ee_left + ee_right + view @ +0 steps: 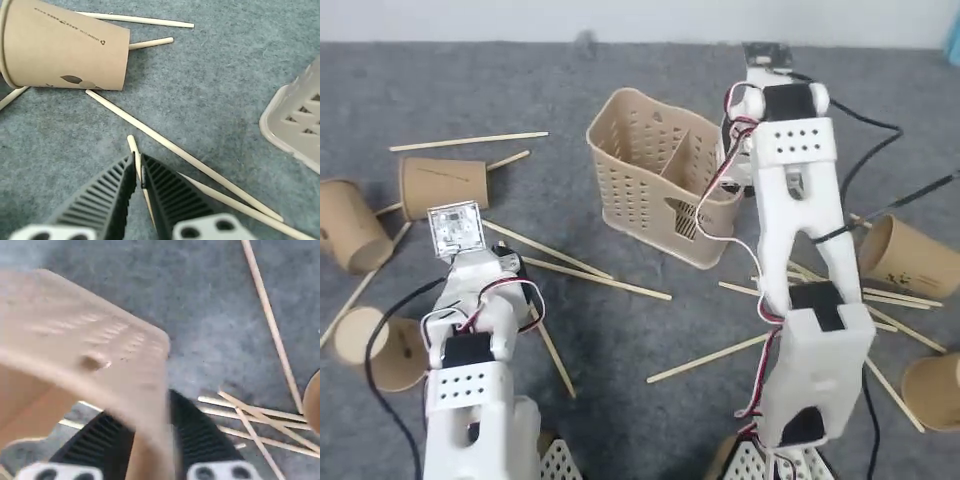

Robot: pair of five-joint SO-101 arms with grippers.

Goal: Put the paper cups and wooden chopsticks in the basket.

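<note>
Since the chopstick (133, 149) is clamped between the left jaws near one end, with a short stub poking out ahead of them and the rest trailing back underneath, we think it could swivel in the grip or slide free when lifted. Its long tail might also snag the loose chopsticks (200, 165) lying just beside the jaws on the counter (225, 65). The right jaws are closed on the wall of the plastic basket (90, 355), which sits just ahead of them; so thin a pinch may bend it or let it slip. The chopstick is bound for the basket (635, 195), off to the right of the left jaws, where we fear a caught rim or the two arms crowding each other.
</note>
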